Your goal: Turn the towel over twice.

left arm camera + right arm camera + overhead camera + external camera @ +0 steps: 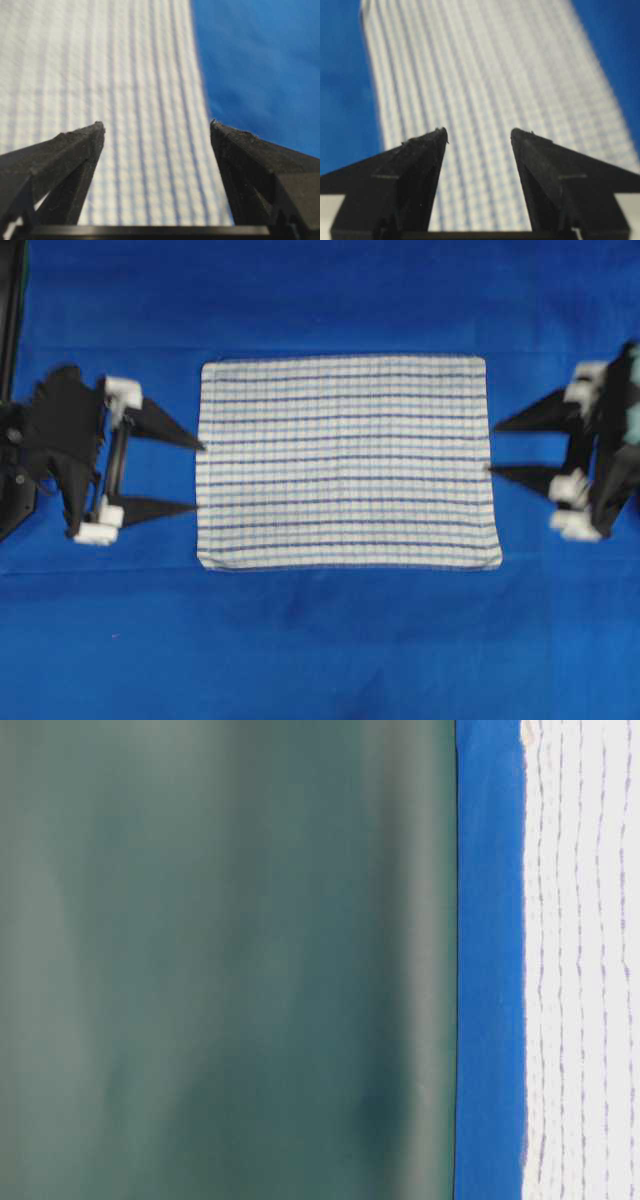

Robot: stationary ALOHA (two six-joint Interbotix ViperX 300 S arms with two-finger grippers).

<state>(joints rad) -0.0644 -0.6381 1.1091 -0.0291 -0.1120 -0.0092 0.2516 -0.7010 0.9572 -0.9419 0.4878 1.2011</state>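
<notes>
The towel (346, 462) lies flat and spread in the middle of the table, white with dark and light blue stripes and a faint checked grid. My left gripper (200, 476) stands open at its left edge, fingertips well above the hem, nothing between them. My right gripper (492, 446) is open at the right edge, tips pointing at the hem. In the left wrist view the towel (100, 75) stretches away between the open gripper (157, 125). The right wrist view has the towel (485, 75) beyond the open gripper (479, 132). The table-level view catches the towel (585, 960) lying flat.
A large plain blue cloth (330, 640) covers the whole table under the towel. A dark stand (12, 320) runs along the far left edge. A grey-green wall (220, 960) lies behind the table.
</notes>
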